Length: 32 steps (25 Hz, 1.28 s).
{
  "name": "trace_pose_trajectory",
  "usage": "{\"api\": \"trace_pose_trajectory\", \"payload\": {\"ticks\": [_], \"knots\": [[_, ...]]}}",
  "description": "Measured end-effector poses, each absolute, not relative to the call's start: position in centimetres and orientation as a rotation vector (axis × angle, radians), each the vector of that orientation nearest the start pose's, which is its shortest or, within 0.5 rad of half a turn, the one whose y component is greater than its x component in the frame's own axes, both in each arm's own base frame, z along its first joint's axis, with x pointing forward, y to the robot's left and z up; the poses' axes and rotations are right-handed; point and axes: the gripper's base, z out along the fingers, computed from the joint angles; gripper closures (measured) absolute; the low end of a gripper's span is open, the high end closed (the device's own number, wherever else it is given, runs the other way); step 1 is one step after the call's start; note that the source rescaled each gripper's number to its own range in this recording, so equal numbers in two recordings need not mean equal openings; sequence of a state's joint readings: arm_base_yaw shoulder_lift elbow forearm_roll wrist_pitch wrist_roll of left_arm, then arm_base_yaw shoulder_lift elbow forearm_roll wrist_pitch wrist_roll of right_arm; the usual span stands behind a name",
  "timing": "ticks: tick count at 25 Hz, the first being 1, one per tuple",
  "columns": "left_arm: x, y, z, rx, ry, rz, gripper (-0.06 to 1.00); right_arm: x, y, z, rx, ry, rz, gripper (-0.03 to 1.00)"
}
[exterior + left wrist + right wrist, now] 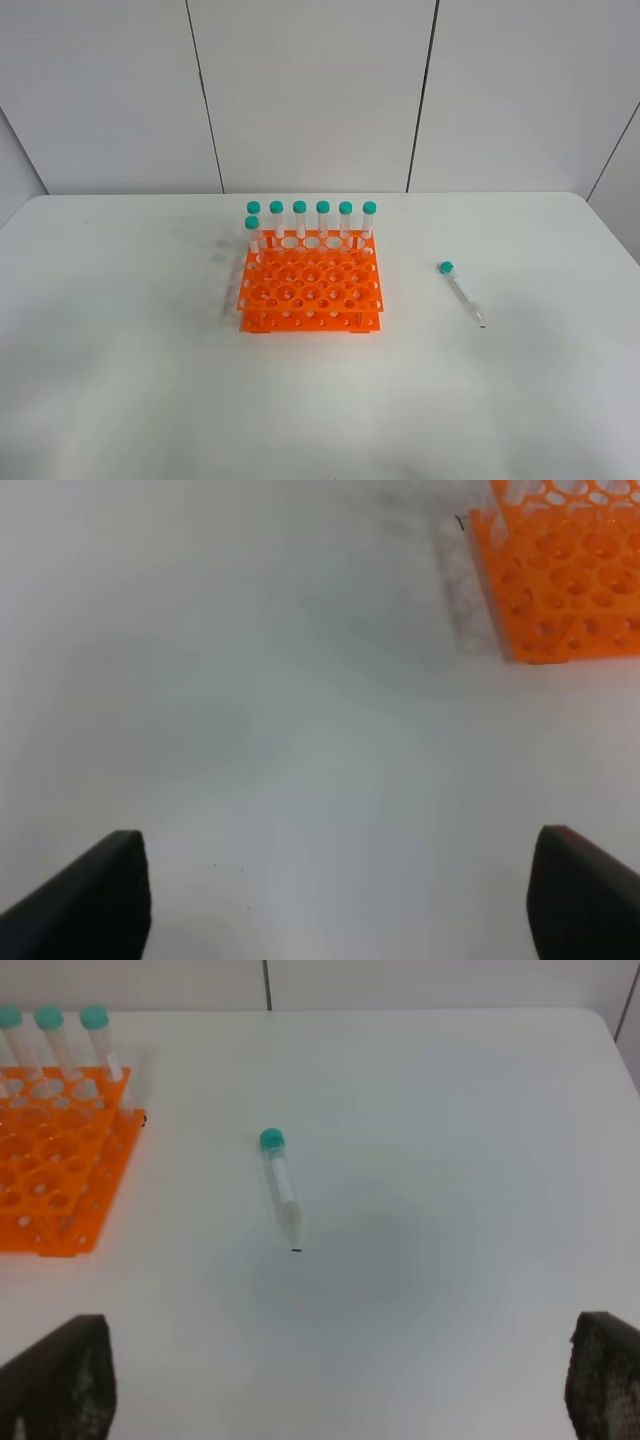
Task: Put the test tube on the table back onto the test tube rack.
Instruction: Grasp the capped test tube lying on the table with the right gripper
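Note:
The test tube (462,292) lies flat on the white table (130,380), to the right of the orange test tube rack (310,285), cap toward the back and tip toward the front. The right wrist view shows the tube (280,1185) ahead of my right gripper (335,1380), which is open and empty, with the rack (50,1160) off to one side. My left gripper (340,900) is open and empty over bare table, with a corner of the rack (560,580) ahead of it. Neither arm shows in the exterior high view.
Several teal-capped tubes (322,220) stand upright along the rack's back row, and one more stands at the left just in front of them. A white panelled wall (310,90) stands behind the table's far edge.

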<state>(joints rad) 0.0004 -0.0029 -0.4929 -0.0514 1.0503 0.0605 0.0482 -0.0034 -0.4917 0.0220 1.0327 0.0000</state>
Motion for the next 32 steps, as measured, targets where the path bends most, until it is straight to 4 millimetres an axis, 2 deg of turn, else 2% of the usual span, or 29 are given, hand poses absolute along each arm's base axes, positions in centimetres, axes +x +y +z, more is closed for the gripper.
{"api": "trace_pose_trajectory", "payload": {"ticks": [10,12,14,16,20,23,27,32], "knots": [[-0.4,-0.4,27.6,0.063,2.036,-0.023,-0.03,-0.3,0.2,27.9,-0.049,2.025,0.057,-0.03],[-0.4,-0.4,27.6,0.063,2.036,-0.023,-0.03,0.2,0.2,28.7,-0.034,2.048,0.066,-0.03],[-0.4,-0.4,27.6,0.063,2.036,-0.023,-0.03,1.6,0.3,29.9,-0.029,2.112,0.067,-0.03],[-0.4,-0.4,27.6,0.063,2.036,-0.023,-0.03,3.6,0.3,31.2,-0.028,2.186,0.066,-0.03],[-0.4,-0.4,27.6,0.063,2.036,-0.023,-0.03,9.1,0.6,33.0,-0.024,2.377,0.065,-0.03],[-0.4,-0.4,27.6,0.063,2.036,-0.023,-0.03,13.9,0.9,33.2,-0.024,2.524,0.062,-0.03],[-0.4,-0.4,27.6,0.063,2.036,-0.023,-0.03,20.8,1.2,31.7,-0.046,2.712,0.046,-0.03],[-0.4,-0.4,27.6,0.063,2.036,-0.023,-0.03,28.8,1.3,28.1,-0.102,2.888,-0.008,-0.03]]}}
